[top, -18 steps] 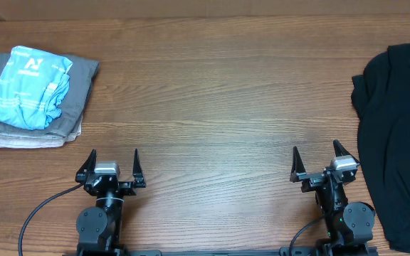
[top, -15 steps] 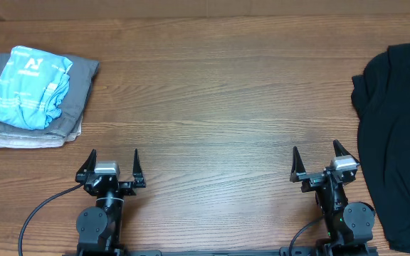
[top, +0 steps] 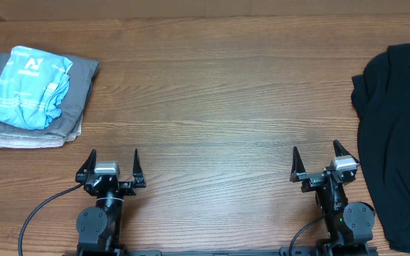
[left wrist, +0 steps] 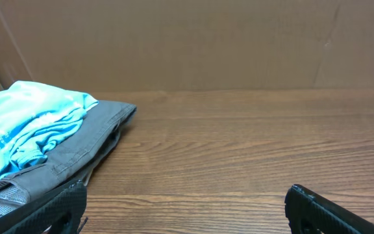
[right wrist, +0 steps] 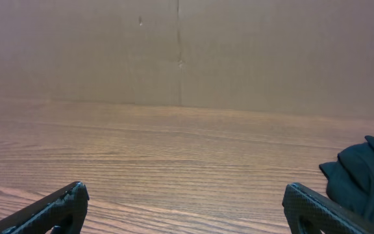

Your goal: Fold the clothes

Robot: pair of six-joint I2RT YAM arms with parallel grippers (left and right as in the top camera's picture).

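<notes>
A heap of black clothes (top: 397, 135) lies at the table's right edge, partly cut off by the frame; a corner of it shows at the right of the right wrist view (right wrist: 367, 175). My left gripper (top: 112, 161) is open and empty near the front edge at left; its jaws frame bare wood in the left wrist view (left wrist: 186, 207). My right gripper (top: 317, 158) is open and empty near the front edge, just left of the black heap; its jaws show in the right wrist view (right wrist: 186, 205).
A folded stack (top: 34, 96) sits at the far left: a light blue garment on top of grey ones, also in the left wrist view (left wrist: 37, 140). A brown cardboard wall (right wrist: 180, 52) stands behind the wooden table (top: 212, 107).
</notes>
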